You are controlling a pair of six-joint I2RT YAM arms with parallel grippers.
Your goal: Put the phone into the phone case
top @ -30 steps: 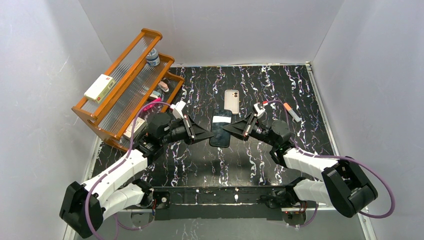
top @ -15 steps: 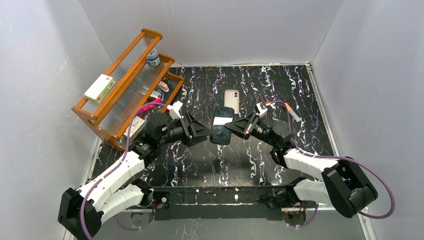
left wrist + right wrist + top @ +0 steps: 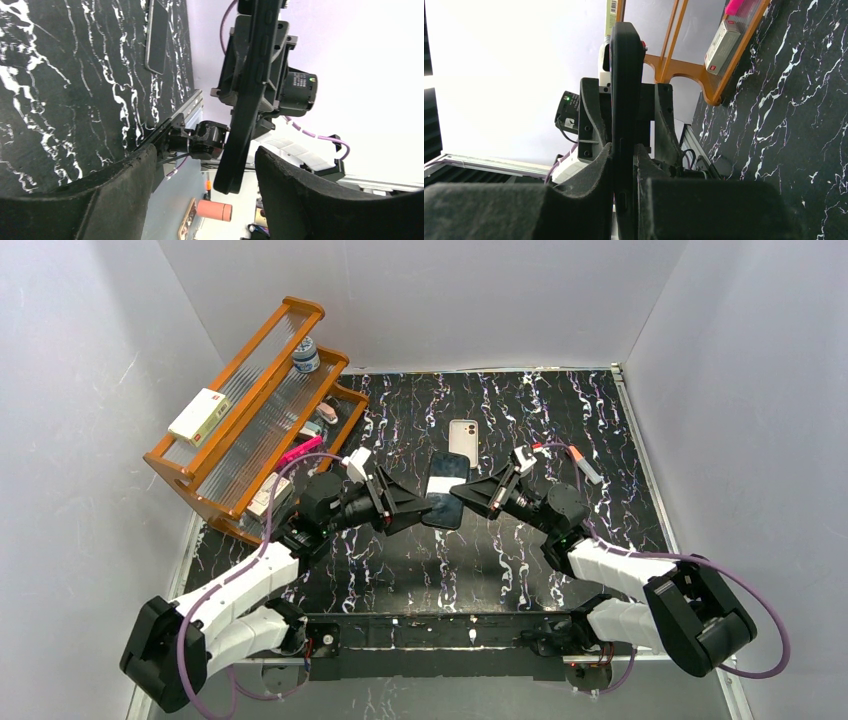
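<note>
The phone (image 3: 444,483), a black slab with a glossy screen, hangs above the table's middle. My right gripper (image 3: 460,496) is shut on its right edge; in the right wrist view the phone (image 3: 626,75) stands edge-on, clamped between both pads (image 3: 596,170). My left gripper (image 3: 427,504) is open at the phone's left edge. In the left wrist view the phone (image 3: 247,100) hangs between the spread fingers (image 3: 300,190) with a gap on each side. The cream phone case (image 3: 463,441) lies flat on the table just behind, also visible as a thin slab (image 3: 157,35).
An orange wooden shelf (image 3: 250,405) with small boxes and a bottle stands at the back left. A pen-like marker (image 3: 586,465) lies behind the right arm. The black marbled tabletop (image 3: 400,560) is fenced by grey walls.
My left gripper has opened and let go of the phone's left edge. The phone, now held only by the right gripper, has shifted slightly toward the case.
</note>
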